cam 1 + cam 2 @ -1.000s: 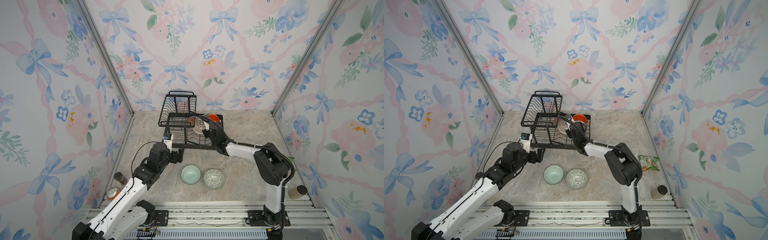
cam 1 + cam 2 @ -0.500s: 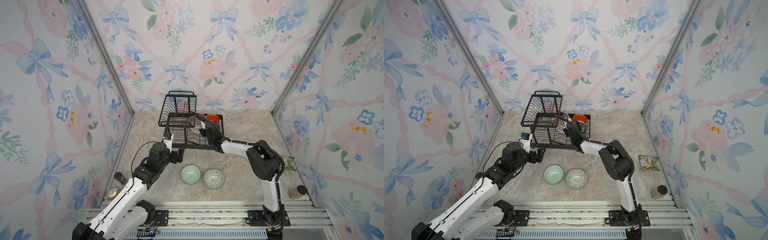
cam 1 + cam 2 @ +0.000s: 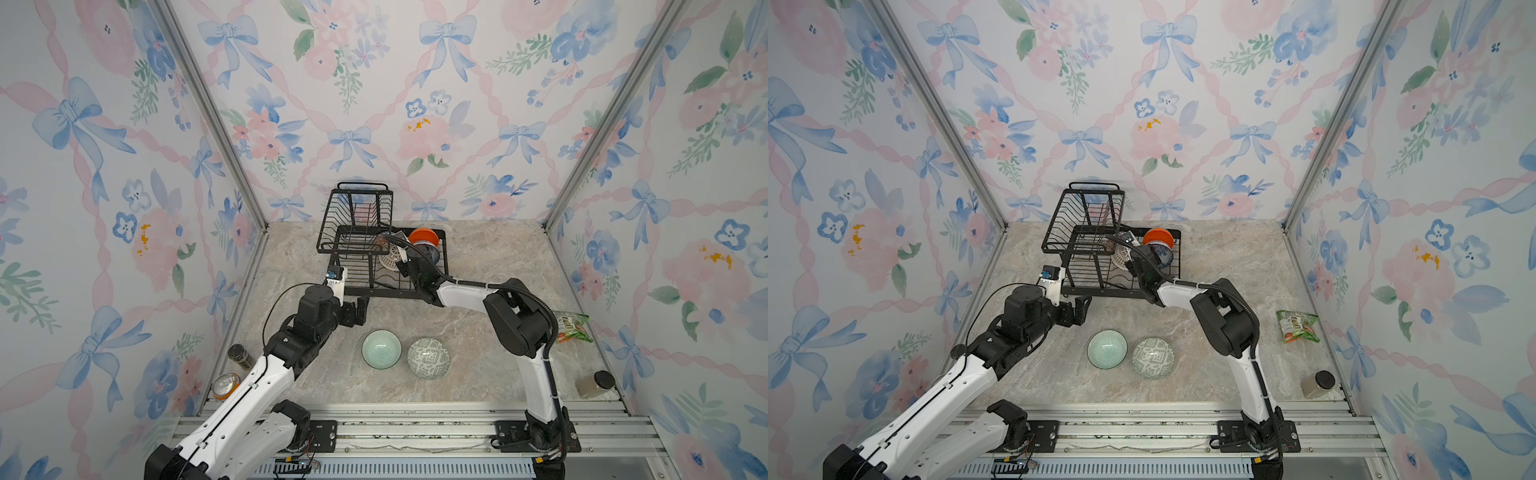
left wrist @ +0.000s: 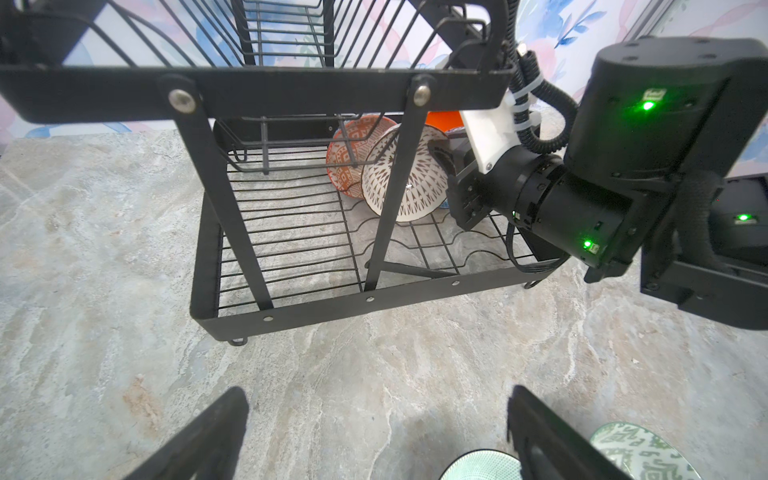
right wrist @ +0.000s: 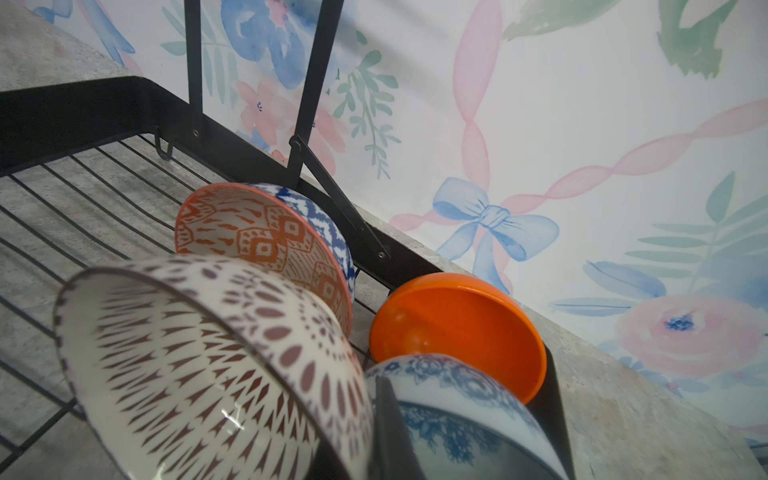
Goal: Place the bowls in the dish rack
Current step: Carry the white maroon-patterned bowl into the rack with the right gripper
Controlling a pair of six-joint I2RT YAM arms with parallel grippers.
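You have four bowls in the low tray of the black wire dish rack (image 3: pixel 386 292), all in its far right part and all tilted on their sides. They are a white bowl with brown lattice (image 5: pixel 199 353), a red-orange patterned bowl (image 5: pixel 257 237) just behind it, a plain orange bowl (image 5: pixel 457 328), and a blue floral bowl (image 5: pixel 453 411) in front of the orange one. Two more stand side by side on the tabletop (image 3: pixel 478 340) in front of the rack: a pale mint bowl (image 3: pixel 381 349), open side up, and a grey-green geometric bowl (image 3: pixel 429 358).

In both top views the red-orange bowl is almost hidden behind the raised tier and the right arm. The left wrist view cuts off the two tabletop bowls at its edge. In the right wrist view the lattice bowl is very near and blurred.

Your right pincer (image 5: pixel 390 419) is inside the tray. Its fingers are on either side of the lattice bowl's wall, one inside that bowl and one between the lattice bowl and the blue bowl. Whether a rim is pinched there, you cannot tell. Your left pincer (image 3: pixel 358 311) has its fingers wide apart with nothing between them. It is above the tabletop just in front of the rack, near the mint bowl but apart from it.
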